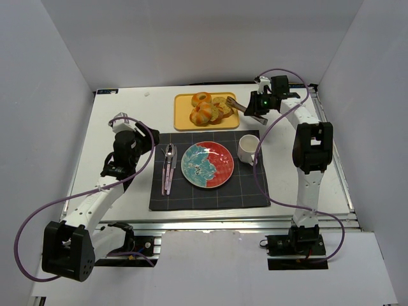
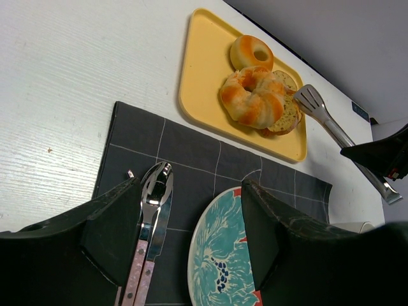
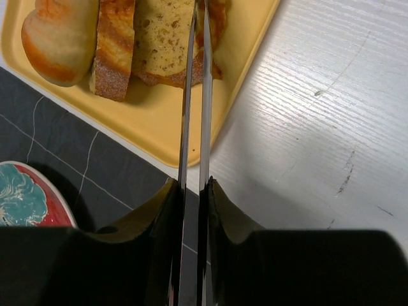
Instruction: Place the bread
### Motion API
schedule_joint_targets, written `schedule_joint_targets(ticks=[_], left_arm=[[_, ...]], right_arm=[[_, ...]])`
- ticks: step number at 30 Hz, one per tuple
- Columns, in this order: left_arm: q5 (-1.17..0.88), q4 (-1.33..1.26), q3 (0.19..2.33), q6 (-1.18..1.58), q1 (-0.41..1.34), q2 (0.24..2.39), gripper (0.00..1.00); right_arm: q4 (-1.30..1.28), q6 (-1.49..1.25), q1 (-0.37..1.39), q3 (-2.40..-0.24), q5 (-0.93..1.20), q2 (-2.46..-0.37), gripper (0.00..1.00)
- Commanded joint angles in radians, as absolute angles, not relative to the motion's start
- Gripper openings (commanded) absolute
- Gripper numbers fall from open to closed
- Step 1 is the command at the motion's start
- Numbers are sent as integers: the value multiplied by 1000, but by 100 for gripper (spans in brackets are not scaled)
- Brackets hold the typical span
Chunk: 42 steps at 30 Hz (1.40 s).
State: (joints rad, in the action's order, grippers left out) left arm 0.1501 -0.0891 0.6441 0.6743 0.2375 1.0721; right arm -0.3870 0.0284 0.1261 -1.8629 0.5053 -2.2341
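Note:
The bread [image 3: 162, 38], a golden speckled slice with a brown crust, lies on the yellow tray [image 3: 150, 118] between a darker slice [image 3: 115, 44] and the tray's right rim. In the top view the bread [image 1: 224, 107] sits at the tray's right side. My right gripper [image 3: 194, 188] is shut on metal tongs [image 3: 194, 95], whose nearly closed arms reach over the bread's right part. Their tips are cut off at the frame top. The tongs' head [image 2: 310, 97] hovers by the slices. My left gripper [image 2: 191, 223] is open and empty above the placemat. The teal-and-red plate [image 1: 207, 164] is bare.
Round glazed rolls [image 1: 203, 107] sit near the tray's middle. A spoon and knife [image 1: 169, 167] lie on the dark placemat [image 1: 191, 197] left of the plate. A white mug [image 1: 248, 150] stands right of the plate. White walls enclose the table.

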Motion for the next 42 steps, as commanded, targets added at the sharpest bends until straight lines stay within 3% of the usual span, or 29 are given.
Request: schedule_joint_targets(ticks=[1,6,7,8,29,42], left_arm=[[166,-94,676,678,233,1058,73],[164,-94,680,680,233,1055,73],[166,-92,683,680,233,1054,73],[166,-91,684,680,233,1054,73],[169,-97,680,678,233,1022,73],[169,-110,687,663,233,1028,73]], right_arm=[[-348,9,130,-1878,543,-2240,24],[-333,-28,123,-1888,578,-2206,13],[-328,-35,120,-1894,595,-2192,4],[-321,-41,115,-1899,603,-2184,4],[-238,-127,101,-1891,701,-2037,0],[-383,-6,123,-1628,833,-1772,0]])
